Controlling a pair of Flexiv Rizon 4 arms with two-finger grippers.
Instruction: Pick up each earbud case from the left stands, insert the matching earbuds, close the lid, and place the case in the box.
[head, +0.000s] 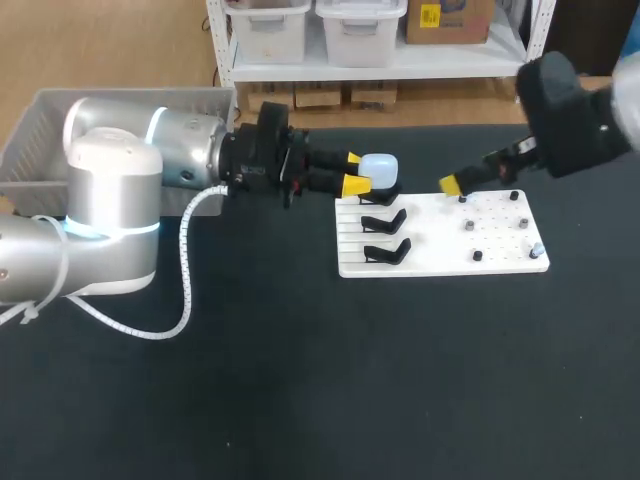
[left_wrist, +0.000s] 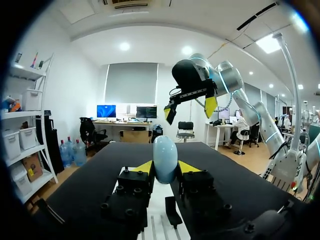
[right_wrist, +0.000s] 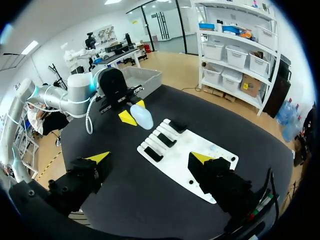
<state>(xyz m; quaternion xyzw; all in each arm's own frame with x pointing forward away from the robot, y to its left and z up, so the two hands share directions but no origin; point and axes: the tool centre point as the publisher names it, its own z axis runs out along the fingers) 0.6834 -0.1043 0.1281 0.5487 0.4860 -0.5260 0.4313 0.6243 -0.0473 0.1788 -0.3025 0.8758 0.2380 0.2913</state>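
The left end effector (left_wrist: 166, 167) pinches the pale blue case (left_wrist: 165, 159) between its yellow tips. The case stands on end, long axis upright and rounded end up, just above the farthest stand on the white board (head: 440, 262). Its base is hidden behind the fingers, and I cannot make out a lid seam. Two black stands (head: 384, 221) nearer along the board's left side are bare. The right end effector (right_wrist: 150, 165) hangs spread wide over the board's far right edge. Small items on the pegs (head: 468, 226) are too tiny to identify. On the dark surface (head: 300, 380), the grey box (head: 40, 120) is partly hidden by the left arm.
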